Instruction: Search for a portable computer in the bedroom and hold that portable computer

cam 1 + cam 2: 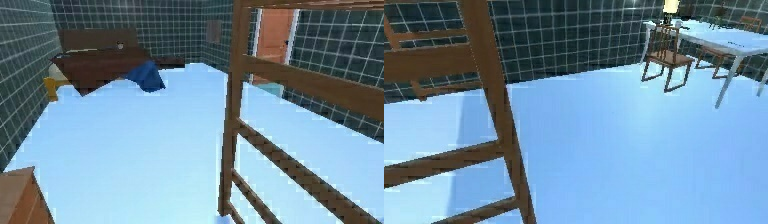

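Note:
A dark wooden bed (100, 66) with a headboard stands at the far end of the room in the forward view, against the dark tiled wall. A blue blanket (148, 76) hangs off its right corner. Something small and pale (118, 46) sits by the headboard, too small to name. In the arm side view a white table (719, 40) stands at the upper right with a wooden chair (667, 55) beside it and a small yellow object (671, 7) on top.
A tall wooden frame (236, 110) with rails rises close on the forward view's right and appears again as the wooden frame (489, 100) at the arm side view's left. A wooden piece of furniture (22, 200) sits at the forward view's bottom left. An orange doorway (272, 40) opens behind the frame. Pale blue floor (140, 140) lies between.

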